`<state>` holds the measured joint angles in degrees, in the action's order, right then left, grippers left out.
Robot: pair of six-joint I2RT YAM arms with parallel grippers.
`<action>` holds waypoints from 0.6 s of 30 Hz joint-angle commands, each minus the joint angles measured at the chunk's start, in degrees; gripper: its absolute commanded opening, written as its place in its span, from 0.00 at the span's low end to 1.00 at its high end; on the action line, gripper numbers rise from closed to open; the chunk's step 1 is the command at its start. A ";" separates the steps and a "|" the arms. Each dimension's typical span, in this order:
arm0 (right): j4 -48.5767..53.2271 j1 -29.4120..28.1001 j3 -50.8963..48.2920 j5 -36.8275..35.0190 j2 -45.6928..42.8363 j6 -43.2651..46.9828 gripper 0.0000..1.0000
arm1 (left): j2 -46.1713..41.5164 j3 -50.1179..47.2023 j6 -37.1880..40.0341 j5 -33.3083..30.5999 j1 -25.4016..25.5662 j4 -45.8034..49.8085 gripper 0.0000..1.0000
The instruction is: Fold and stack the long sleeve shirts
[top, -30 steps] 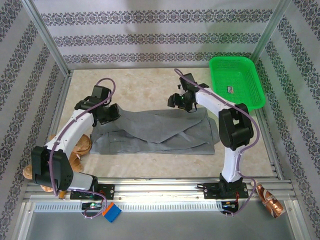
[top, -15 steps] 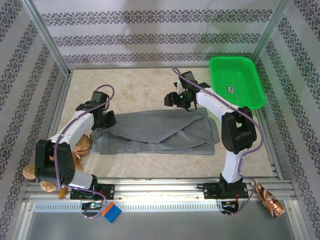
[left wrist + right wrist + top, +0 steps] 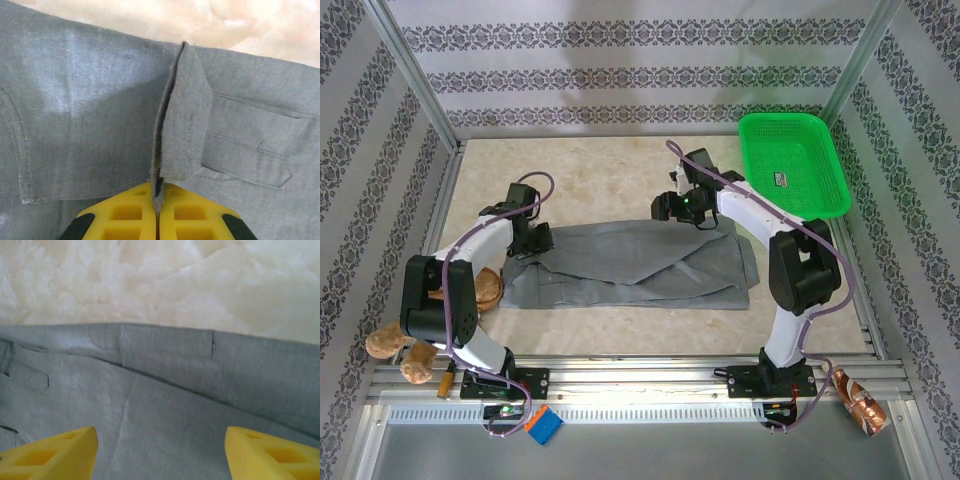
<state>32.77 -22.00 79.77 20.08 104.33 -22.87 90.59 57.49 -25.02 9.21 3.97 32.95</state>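
Top external: grey shirt [image 3: 630, 265] lies mid-table, folded lengthwise into a long band with flaps laid over it. Left gripper [image 3: 525, 243] is at its left end, right gripper [image 3: 672, 208] at its far edge.
Left wrist: jaws closed on a raised pleat of shirt fabric (a thin ridge between the yellow fingers).
Right wrist: jaws wide apart, holding nothing, over the shirt's edge beside bare table [image 3: 150, 280].
Judged outstanding: crosswise folds, then stacking; roughly midway.
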 commanded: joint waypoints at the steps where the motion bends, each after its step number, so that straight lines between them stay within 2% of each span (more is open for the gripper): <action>1: 1.66 0.03 -3.64 0.42 -4.87 0.03 0.69 | 0.53 0.19 1.41 0.58 -1.32 -3.51 0.07; 7: 1.37 1.40 -8.80 -0.12 -7.37 -1.09 0.68 | 2.42 -0.19 1.84 1.16 -2.03 -4.43 0.09; 8: 1.33 1.60 -9.09 -0.28 -7.60 -1.28 0.68 | 2.64 -0.21 1.84 1.08 -2.08 -4.47 0.13; 11: 2.39 1.78 -9.19 -0.43 -8.35 -1.10 0.68 | 2.33 0.74 0.99 0.58 -2.68 -3.56 0.42; 12: 2.91 1.78 -9.48 -0.60 -9.04 -1.11 0.67 | 1.55 1.83 0.32 -0.11 -2.99 -2.21 0.49; 16: 5.31 1.78 -12.04 -3.23 -12.72 -3.18 0.67 | -5.10 7.82 -1.45 -4.91 -3.09 5.32 0.61; 18: 5.92 1.77 -14.02 -4.32 -13.19 -6.30 0.65 | -8.56 10.44 -1.81 -4.16 -2.88 7.26 0.64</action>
<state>35.88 -20.36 67.99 18.37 93.32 -25.39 88.64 62.89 -25.61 7.14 1.41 35.53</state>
